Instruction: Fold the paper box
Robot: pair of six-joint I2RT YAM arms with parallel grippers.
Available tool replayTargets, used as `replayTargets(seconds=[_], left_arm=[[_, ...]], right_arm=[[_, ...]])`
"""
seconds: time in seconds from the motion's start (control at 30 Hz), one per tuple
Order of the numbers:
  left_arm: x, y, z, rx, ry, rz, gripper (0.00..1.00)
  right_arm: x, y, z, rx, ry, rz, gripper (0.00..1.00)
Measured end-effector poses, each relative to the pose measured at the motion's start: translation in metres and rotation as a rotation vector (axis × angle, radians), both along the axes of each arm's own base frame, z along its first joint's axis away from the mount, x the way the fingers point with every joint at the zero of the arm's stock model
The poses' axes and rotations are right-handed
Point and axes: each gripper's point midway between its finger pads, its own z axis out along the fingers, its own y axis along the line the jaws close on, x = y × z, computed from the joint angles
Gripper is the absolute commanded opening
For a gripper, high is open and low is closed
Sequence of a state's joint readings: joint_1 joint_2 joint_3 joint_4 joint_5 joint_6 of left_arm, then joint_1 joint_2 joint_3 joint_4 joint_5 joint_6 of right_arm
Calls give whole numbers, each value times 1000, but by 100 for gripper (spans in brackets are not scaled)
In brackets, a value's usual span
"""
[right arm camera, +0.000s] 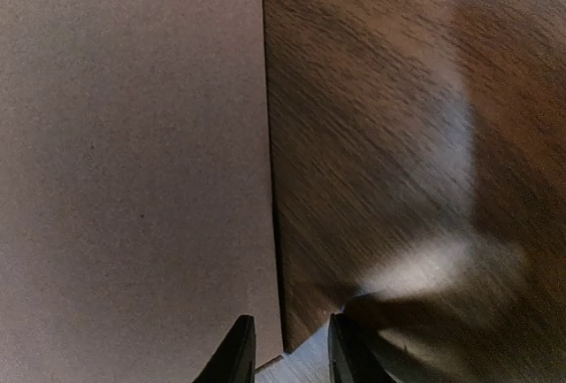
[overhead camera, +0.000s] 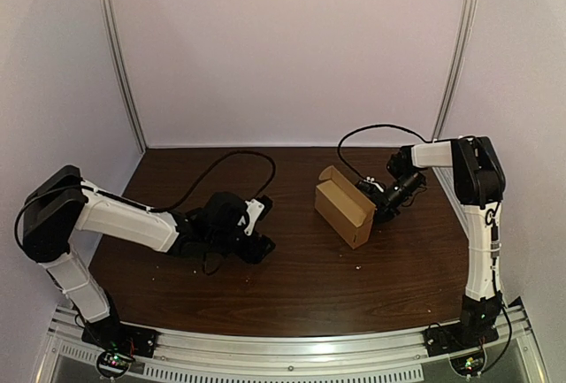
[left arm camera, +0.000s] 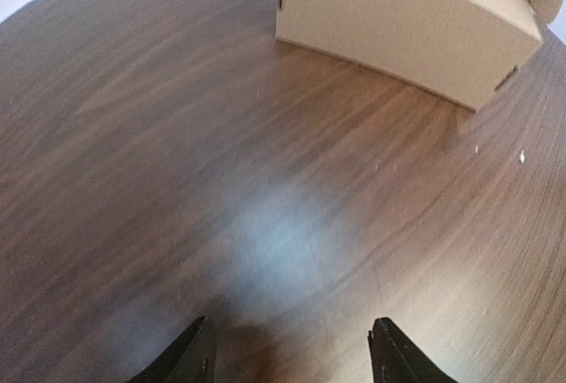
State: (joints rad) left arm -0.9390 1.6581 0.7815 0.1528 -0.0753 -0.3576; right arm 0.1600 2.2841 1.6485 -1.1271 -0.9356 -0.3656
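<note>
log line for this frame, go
paper box: standing, flap up | left hand: open, empty, away from box | right hand: at box wall edge, grip unclear

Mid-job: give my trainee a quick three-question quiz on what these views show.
1. True or false: the left gripper is touching the paper box.
2. Which is nearest the box? A) left gripper B) right gripper C) both equally far
3. Fill in: the left gripper's jaws stand ____.

Key: 1 false; 2 B; 3 open.
</note>
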Motion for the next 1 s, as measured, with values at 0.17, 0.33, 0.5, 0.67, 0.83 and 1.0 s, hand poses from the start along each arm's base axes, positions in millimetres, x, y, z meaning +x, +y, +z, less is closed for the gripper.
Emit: replayTargets(seconds=[0.17,0.33,0.5,0.67,0.83,1.0], left_arm=[[35,-40,38,-41,-99,-8,72],[74,-71,71,-65,-171,14,75],[103,-74,73,-67,-164,45,79],[117,-87,89,-77,-187,5,73],[123,-123,119,-127,-211,-140,69],[132,-139,127,-111,-190,-271,58]], right_arm=[[3,-8,0,-41,-33,-4,33],[9,-32,11,-107,-108,-45,43],[19,-63,45,-170,-256,-120,46],[16,-70,84,-189,-398,-138,48],[-7,-72,115,-187,-516,-118,57],[-29,-82,163,-214,-758,-166,100]])
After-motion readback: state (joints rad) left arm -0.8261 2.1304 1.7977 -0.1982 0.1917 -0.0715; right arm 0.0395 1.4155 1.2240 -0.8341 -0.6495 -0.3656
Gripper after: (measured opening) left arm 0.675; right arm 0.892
